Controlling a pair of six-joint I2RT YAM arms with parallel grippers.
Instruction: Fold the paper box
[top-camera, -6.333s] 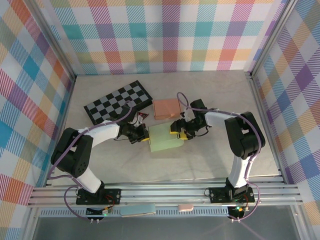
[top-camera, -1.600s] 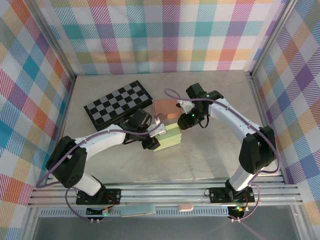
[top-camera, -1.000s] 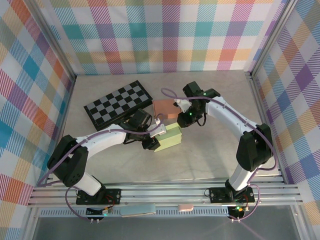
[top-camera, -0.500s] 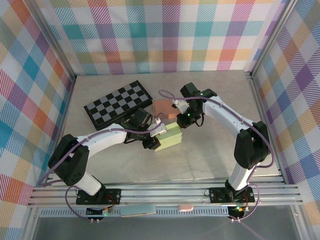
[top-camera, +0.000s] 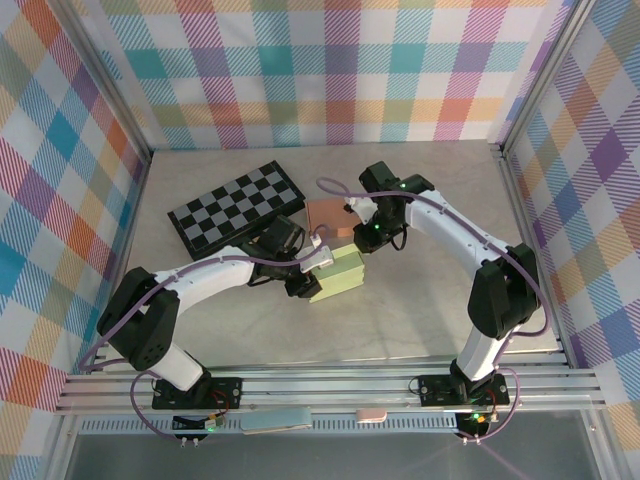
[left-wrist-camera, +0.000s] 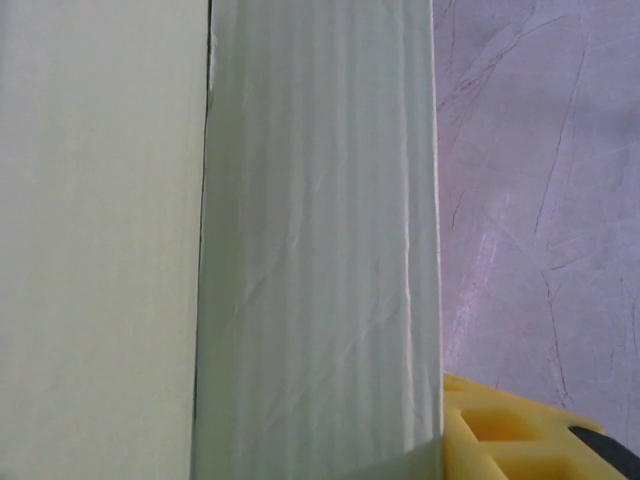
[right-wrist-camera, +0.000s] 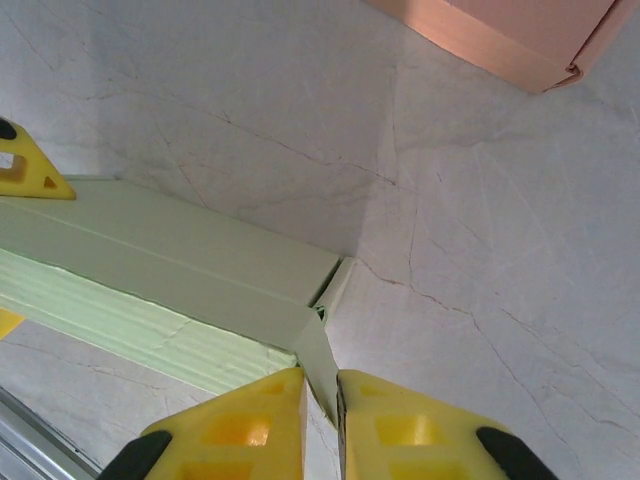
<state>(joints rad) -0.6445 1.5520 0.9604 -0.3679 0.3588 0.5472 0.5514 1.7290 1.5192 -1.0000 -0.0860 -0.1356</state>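
The pale green corrugated paper box (top-camera: 338, 275) stands on its narrow side on the pale marbled worktop (top-camera: 420, 310), near its middle and between the two arms. A salmon-pink cardboard box (top-camera: 333, 215) sits just behind it. The right gripper (right-wrist-camera: 320, 385) has its jaws slightly open around a thin flap (right-wrist-camera: 315, 352) that sticks out at the green box's corner. The left gripper (top-camera: 302, 285) is at the opposite end, and its jaws look to be grasping the box's ribbed side wall, with one yellow finger (left-wrist-camera: 500, 432) pressed against it. The flap is the weak point. It is a single thin layer about to be pinched close to its root, so a pull along the worktop instead of around the crease could tear it or bend it off its score line. A slack pinch could let it slip free. A hard tug might also drag the box out of the left hold, or push it into the pink box. The green box's long axis seems to run slantwise, from the near left toward the far right, with the flapped corner pointing at the right arm.
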